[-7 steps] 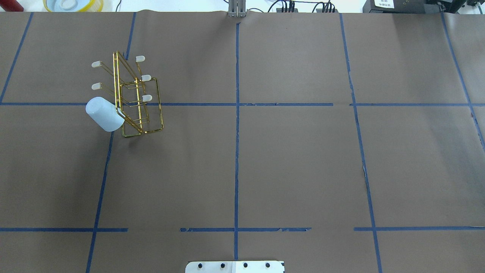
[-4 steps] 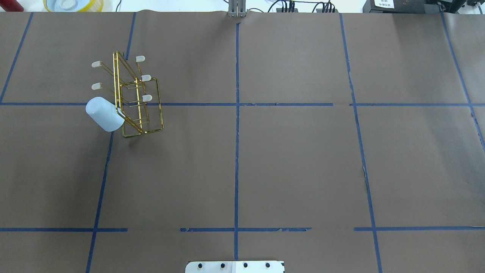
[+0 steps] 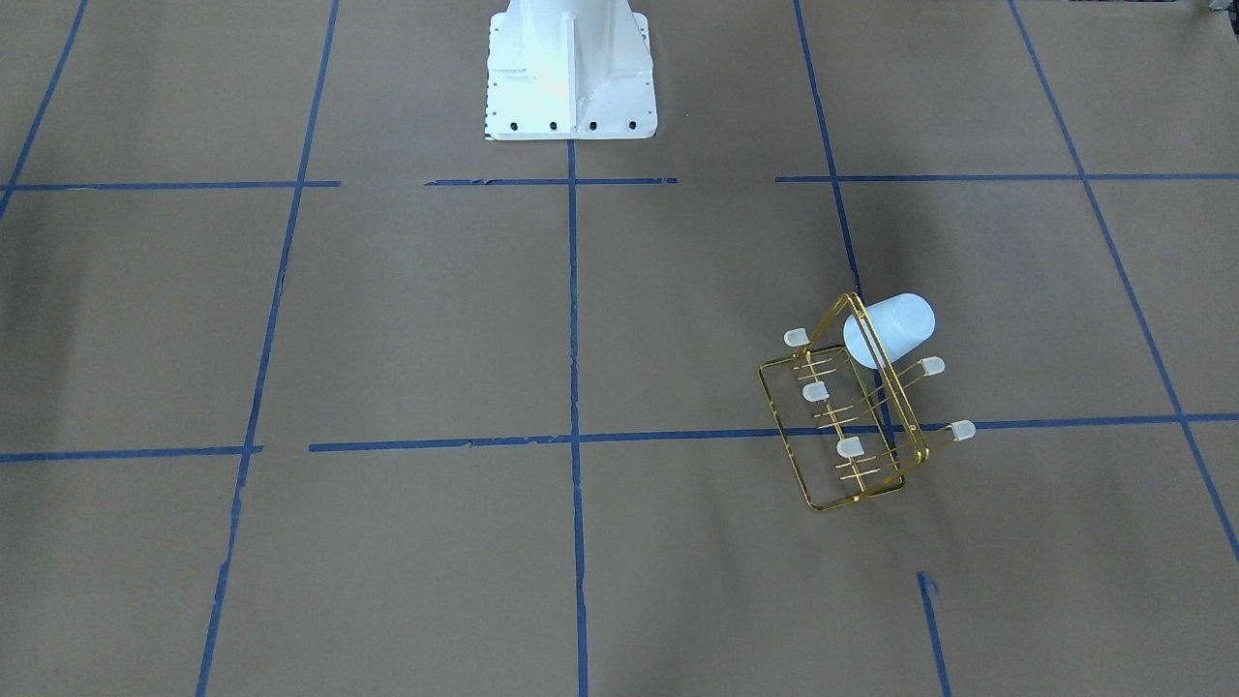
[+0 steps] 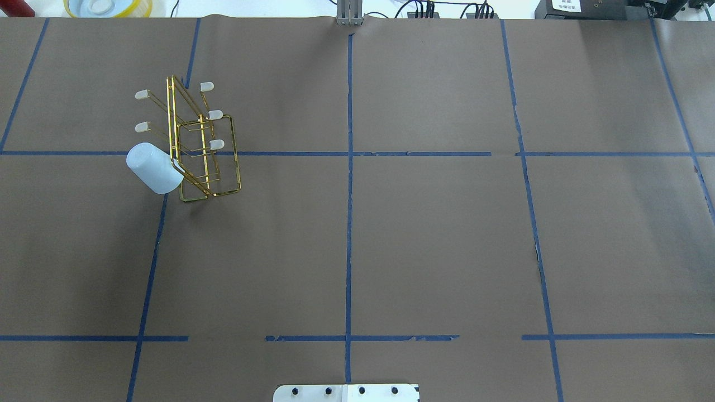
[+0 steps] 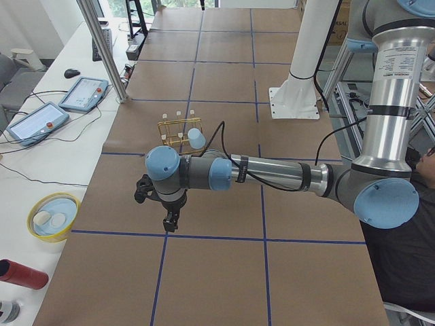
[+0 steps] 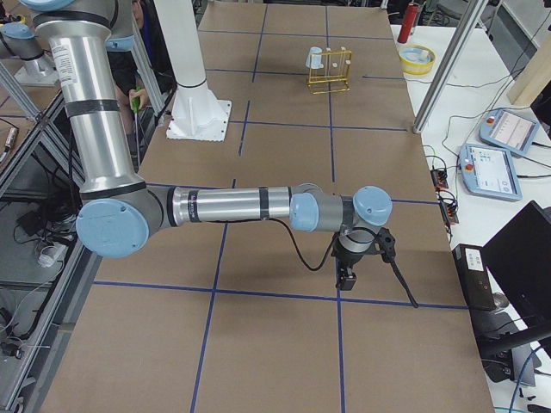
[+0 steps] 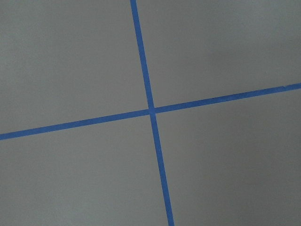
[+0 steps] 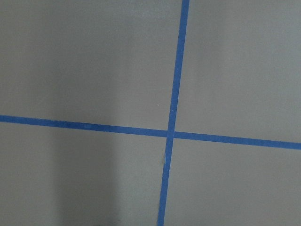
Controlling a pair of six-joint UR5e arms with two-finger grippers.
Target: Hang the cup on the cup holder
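Claw status first: my left claw [image 5: 168, 225] only shows in the side view, pointing down over the desk [image 4: 435, 234], and I honestly can't tell if it's spread or pinched from there. Same deal with my right claw [image 6: 346, 278] at the other end of the desk, pointing down, way too small to judge the gap. Neither one is carrying anything that I can see. Both wrist cams just show brown desk paper with a cross of blue tape [image 7: 151, 111] under each claw. The cup [image 4: 155, 168] is up on the rack [image 4: 205, 146], on my left half of the desk. It's tilted, with its mouth against the rack's upright wire frame and its closed bottom pointing up and out to my left, at the end of the rack nearest me. Five whitish prong caps show beside it. From across the desk the cup [image 3: 891, 329] sits at the rack's [image 3: 850, 447] top end. Both claws are well apart from it.
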